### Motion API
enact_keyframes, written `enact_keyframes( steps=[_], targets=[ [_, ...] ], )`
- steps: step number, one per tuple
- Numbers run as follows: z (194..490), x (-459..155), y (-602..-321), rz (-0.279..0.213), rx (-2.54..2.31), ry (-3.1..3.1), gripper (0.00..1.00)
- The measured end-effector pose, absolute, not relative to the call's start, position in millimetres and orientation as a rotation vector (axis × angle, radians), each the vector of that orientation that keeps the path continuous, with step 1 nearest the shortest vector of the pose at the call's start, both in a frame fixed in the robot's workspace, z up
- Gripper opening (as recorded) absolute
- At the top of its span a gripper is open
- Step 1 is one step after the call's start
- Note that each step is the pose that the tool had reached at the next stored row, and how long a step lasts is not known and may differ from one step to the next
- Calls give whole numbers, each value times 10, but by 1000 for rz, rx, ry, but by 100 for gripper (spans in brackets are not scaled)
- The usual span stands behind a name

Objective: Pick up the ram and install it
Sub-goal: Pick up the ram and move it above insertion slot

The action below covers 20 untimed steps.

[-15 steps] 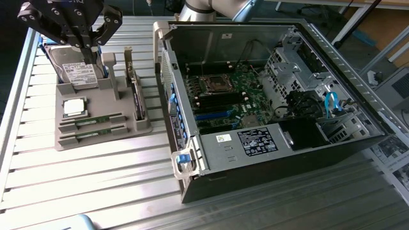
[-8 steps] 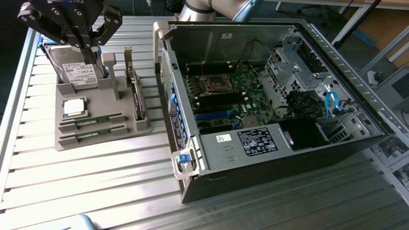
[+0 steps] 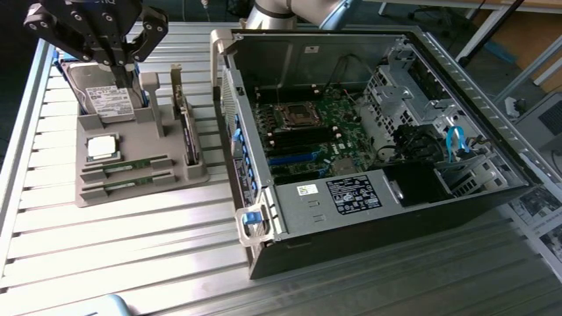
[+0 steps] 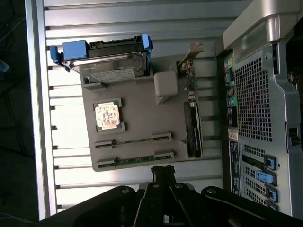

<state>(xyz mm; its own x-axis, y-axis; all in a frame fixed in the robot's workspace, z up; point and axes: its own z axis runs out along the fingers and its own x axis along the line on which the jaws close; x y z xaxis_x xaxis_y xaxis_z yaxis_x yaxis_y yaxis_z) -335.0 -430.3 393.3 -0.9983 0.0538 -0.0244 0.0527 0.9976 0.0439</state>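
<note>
Two green ram sticks lie side by side in slots of a grey holder (image 3: 95, 197) on the slatted table, one ram (image 3: 131, 166) just behind the other ram (image 3: 133, 185). The wrist view shows the same two sticks from above, one ram (image 4: 133, 140) and the second ram (image 4: 136, 159). My gripper (image 3: 118, 66) hangs high over the holder's near end, by the ram sticks, shut with nothing between its fingers. In the wrist view my gripper (image 4: 163, 169) points just beside the holder's edge nearest the sticks.
The holder also carries a silver processor chip (image 3: 102, 146), an upright hard drive (image 3: 107, 100) with blue rails, and an expansion card (image 3: 189, 135). An open computer case (image 3: 422, 72) lies to the exterior view's right, its motherboard (image 3: 320, 128) exposed. Bare slatted table (image 3: 131, 257) lies in front.
</note>
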Motion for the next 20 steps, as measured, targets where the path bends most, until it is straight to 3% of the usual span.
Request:
enact_keyframes(
  steps=[20],
  targets=[
    [3932, -3350, -4302, 69, -190, 3113, 11]
  ],
)
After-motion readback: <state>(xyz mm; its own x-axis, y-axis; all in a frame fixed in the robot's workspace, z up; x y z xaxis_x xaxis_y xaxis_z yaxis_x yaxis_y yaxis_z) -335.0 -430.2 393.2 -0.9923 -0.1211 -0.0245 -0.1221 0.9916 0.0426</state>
